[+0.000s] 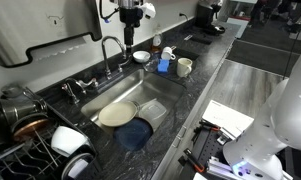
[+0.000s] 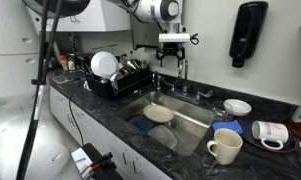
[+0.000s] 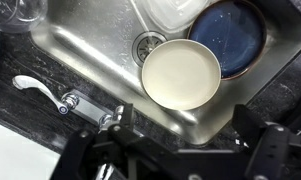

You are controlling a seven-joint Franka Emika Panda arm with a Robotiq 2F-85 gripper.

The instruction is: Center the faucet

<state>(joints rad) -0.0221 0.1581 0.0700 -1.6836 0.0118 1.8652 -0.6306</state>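
Gripper jaws wide apart, nothing between them; dark fingers frame the bottom of the wrist view. It hangs over the sink, close to the top of the faucet; I cannot tell if they touch. The faucet stands at the sink's back rim. In the basin a cream plate overlaps a blue plate. A mug stands on the counter nearby.

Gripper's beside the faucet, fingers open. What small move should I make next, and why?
Probably lower the gripper until its open fingers straddle the arch of the faucet. In both exterior views its fingertips hang beside the spout, apparently not touching it, so they do not straddle it yet.
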